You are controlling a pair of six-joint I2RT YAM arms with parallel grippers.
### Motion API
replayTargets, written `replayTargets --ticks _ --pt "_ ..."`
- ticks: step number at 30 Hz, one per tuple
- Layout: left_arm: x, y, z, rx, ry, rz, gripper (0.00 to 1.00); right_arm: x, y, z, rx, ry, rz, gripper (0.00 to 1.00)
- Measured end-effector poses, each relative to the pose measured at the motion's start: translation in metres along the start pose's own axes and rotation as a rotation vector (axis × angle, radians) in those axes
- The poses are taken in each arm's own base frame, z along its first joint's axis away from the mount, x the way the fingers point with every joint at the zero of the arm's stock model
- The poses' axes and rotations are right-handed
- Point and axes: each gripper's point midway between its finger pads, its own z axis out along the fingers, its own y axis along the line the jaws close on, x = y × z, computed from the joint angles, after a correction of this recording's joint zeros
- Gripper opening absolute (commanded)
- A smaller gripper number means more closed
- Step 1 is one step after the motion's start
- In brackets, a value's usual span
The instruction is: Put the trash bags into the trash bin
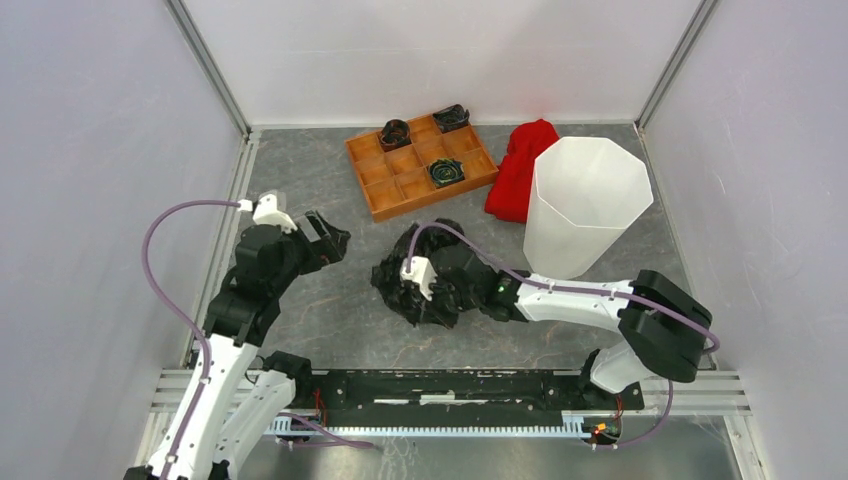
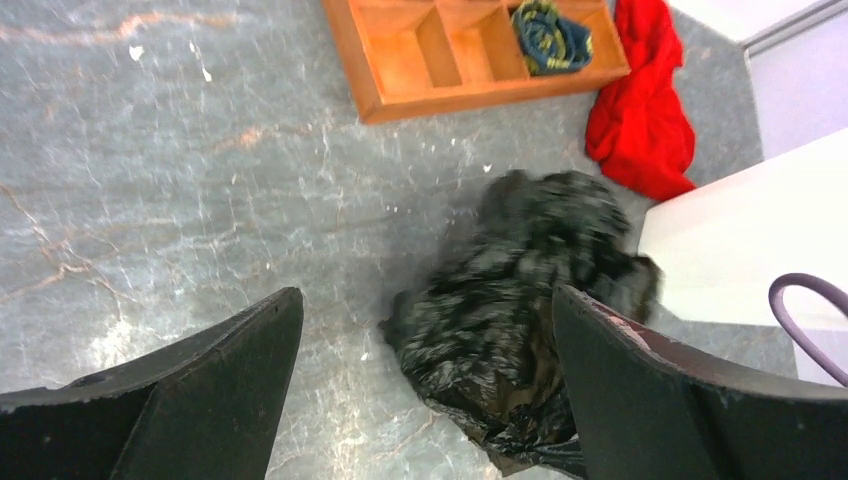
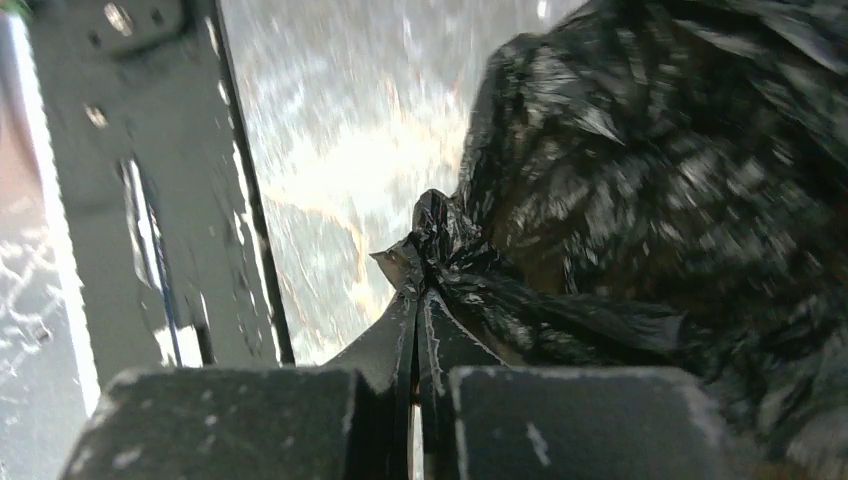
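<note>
**1. My right pincer** (image 3: 418, 290): jaws pressed together on a thin twisted pinch of black film at the heap's near edge. Risk: the fold is small and the plastic slick, so I judge a quick lift could slip or tear it.

**2. Near rail** (image 1: 450, 385): metal frame close behind my arm. There is no room to draw back. The way out is up and away.

**3. Trash bag** (image 1: 395, 275): crumpled black heap on the table (image 1: 330, 320), between my two arms and near the bin's foot, not inside it. Risk: raised by one corner it may unfurl, drag, or catch the purple cable (image 1: 470, 245) looped over my wrist.

**4. My left pincer** (image 1: 328, 238): jaws wide, holding nothing, left of the heap and apart from it.

**5. Trash bin** (image 1: 585, 200): tall, white, upright, mouth open, right of the heap. Risk: it looks light, and a trailing bag or my forearm against its wall could tip it. The rim stands high and the bag must clear it.

**6. Red cloth** (image 1: 520, 165): just behind the bin's left side. I should keep the bag off it.

**7. Orange tray** (image 1: 405, 185): far centre, dark rolls in three compartments, off my path.

**8. Right wall** (image 1: 760, 200): near the bin, so there is little swing room on that side.
</note>
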Motion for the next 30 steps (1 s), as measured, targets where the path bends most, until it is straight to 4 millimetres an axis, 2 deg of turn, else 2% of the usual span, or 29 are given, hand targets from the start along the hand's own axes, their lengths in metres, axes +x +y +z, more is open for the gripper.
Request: replayTargets --ticks 2,4,6,9,12,15,19,21,23,26,30 --pt "0.013 0.002 0.008 -0.004 0.051 -0.007 1.0 0.032 0.001 0.0 0.003 0.056 0.03 0.0" --pt "0.029 0.004 0.019 -0.009 0.119 -0.025 1.0 0.045 0.001 -0.002 0.017 0.074 0.04 0.01" --pt "0.046 0.006 0.029 -0.008 0.184 -0.042 1.0 0.05 -0.001 -0.005 0.039 0.07 0.04 0.03" --pt "0.077 0.009 0.045 -0.001 0.295 -0.081 1.0 0.046 -0.006 -0.01 0.074 0.047 0.03 0.08" --pt "0.104 0.009 0.053 0.024 0.39 -0.116 0.97 0.044 -0.012 -0.015 0.115 0.032 0.023 0.19" --pt "0.124 0.005 0.06 0.062 0.471 -0.141 0.92 0.05 -0.016 -0.022 0.158 0.046 0.027 0.32" --pt "0.141 -0.005 0.066 0.078 0.536 -0.106 0.92 0.058 -0.02 -0.038 0.218 0.088 0.069 0.63" --pt "0.148 -0.019 0.068 0.082 0.553 -0.03 0.92 0.057 -0.022 -0.048 0.257 0.1 0.092 0.78" --pt "0.149 -0.04 0.073 0.099 0.548 0.051 0.89 0.048 -0.03 -0.063 0.331 0.093 0.118 0.85" --pt "0.144 -0.056 0.086 0.088 0.515 0.118 0.83 0.03 -0.047 -0.088 0.483 0.054 0.166 0.86" --pt "0.151 -0.051 0.101 0.019 0.501 0.178 0.78 0.013 -0.07 -0.115 0.684 -0.029 0.28 0.85"
